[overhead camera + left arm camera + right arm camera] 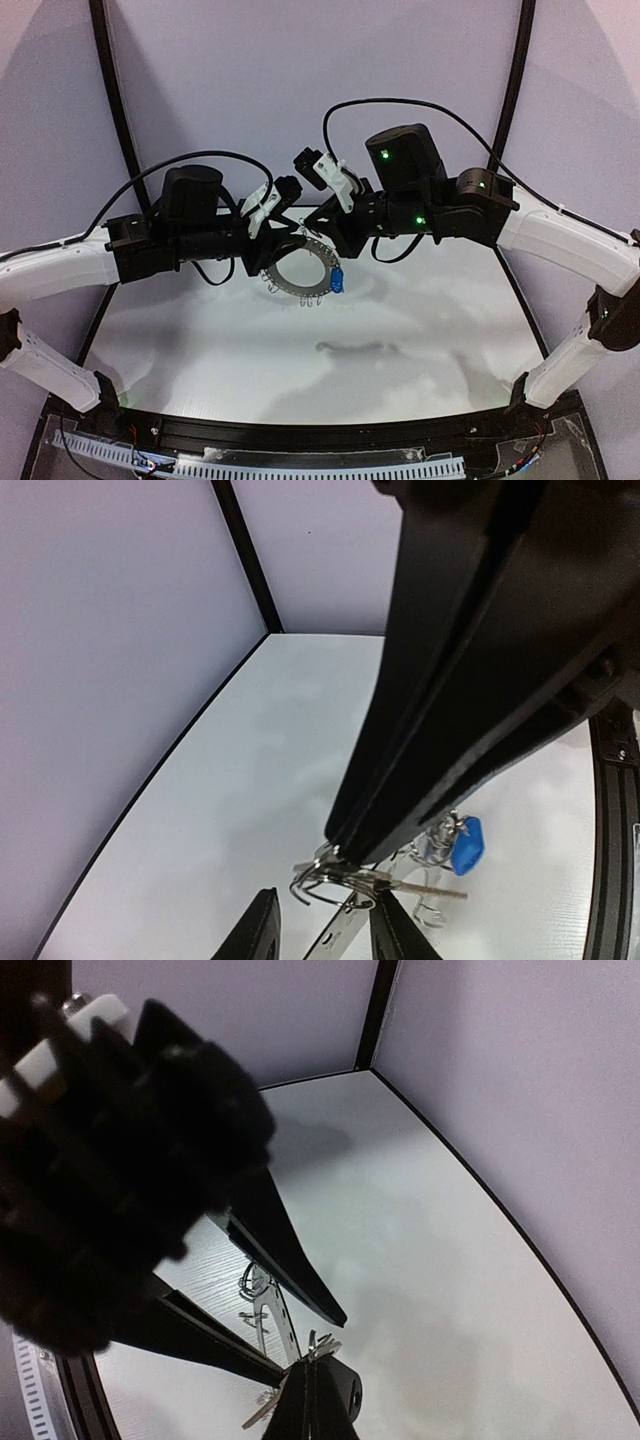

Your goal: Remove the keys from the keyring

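Grey metal ring (290,287) is hanging in the air over the middle of the surface (400,345), a bit toward the far edge and not touching it, with both arms meeting at it. Left hand (328,900) is sitting with its fingers (262,930) partway apart and the ring's flat band running between them. Honestly can't tell if it's pinching the band or just straddling it.

Right hand (315,1372) is holding its tips pressed fully together at the fringe of wire loops (312,885) on the rim. Whether it's got a key head in there or only wire, no idea.

The bit that matters: a silver shaft (432,888) is sticking out of that pinch spot. It's lying sideways along the rim and pointing toward the blue key (466,843), not straight out from the ring. The blue key is dangling off a loop on the right arm's side, just beside the right hand and farther from the left.

So I'm guessing the right hand is the one doing the work here, sliding a key round and off its loop and pulling away from the left hand, while the left is bracing the ring.
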Tool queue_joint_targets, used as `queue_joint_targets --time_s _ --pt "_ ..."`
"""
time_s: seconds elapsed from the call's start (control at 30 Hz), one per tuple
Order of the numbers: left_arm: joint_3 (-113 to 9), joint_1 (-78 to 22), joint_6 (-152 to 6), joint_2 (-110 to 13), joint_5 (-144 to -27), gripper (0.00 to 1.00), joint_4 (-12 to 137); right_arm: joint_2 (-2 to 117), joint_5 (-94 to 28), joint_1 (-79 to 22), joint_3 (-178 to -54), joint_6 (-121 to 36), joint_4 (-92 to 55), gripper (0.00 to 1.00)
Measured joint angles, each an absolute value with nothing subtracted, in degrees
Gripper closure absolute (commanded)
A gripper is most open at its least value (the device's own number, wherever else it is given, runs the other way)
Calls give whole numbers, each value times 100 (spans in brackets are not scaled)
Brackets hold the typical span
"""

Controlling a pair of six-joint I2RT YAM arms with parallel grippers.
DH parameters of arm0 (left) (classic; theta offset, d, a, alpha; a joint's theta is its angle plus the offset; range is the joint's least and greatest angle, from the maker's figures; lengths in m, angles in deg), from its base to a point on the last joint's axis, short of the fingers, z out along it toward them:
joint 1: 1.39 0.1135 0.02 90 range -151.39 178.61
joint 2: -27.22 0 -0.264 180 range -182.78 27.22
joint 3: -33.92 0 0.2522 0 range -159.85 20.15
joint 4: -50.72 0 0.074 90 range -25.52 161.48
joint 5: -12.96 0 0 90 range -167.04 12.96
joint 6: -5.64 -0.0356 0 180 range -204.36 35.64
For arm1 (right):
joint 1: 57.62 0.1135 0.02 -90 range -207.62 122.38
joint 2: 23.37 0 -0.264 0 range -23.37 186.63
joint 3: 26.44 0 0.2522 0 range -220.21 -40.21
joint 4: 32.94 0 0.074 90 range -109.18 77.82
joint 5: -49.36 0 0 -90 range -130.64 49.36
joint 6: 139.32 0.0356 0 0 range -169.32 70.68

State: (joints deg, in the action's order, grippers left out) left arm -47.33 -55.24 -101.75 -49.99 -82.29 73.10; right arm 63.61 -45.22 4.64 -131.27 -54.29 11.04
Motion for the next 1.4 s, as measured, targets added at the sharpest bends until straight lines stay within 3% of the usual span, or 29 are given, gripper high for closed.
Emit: queue_joint_targets --time_s 0.5,0.73,0.87,1.0,1.1,1.4 --pt "-4731 -5519 -10260 -5071 -8081 71 7159 6492 -4531 464 -13171 -5261 1067 100" --pt "-4731 -5519 -10310 -5145 -8000 84 7096 6492 -4465 464 -13175 -5197 1089 100" --pt "-4729 -5519 -10349 -5145 -7928 86 7080 6492 -4489 461 -13182 -5197 1093 100" --pt "-4702 -5532 -10358 -5145 -7823 84 7021 6492 -4520 461 -13182 -5197 1091 100" --pt "-4691 -5541 -10369 -5145 -7729 76 6989 6492 -4551 461 -13182 -5182 1098 100" --pt "-4650 -5556 -10371 -5141 -7484 71 6936 6492 -4607 461 -13184 -5062 1135 100"
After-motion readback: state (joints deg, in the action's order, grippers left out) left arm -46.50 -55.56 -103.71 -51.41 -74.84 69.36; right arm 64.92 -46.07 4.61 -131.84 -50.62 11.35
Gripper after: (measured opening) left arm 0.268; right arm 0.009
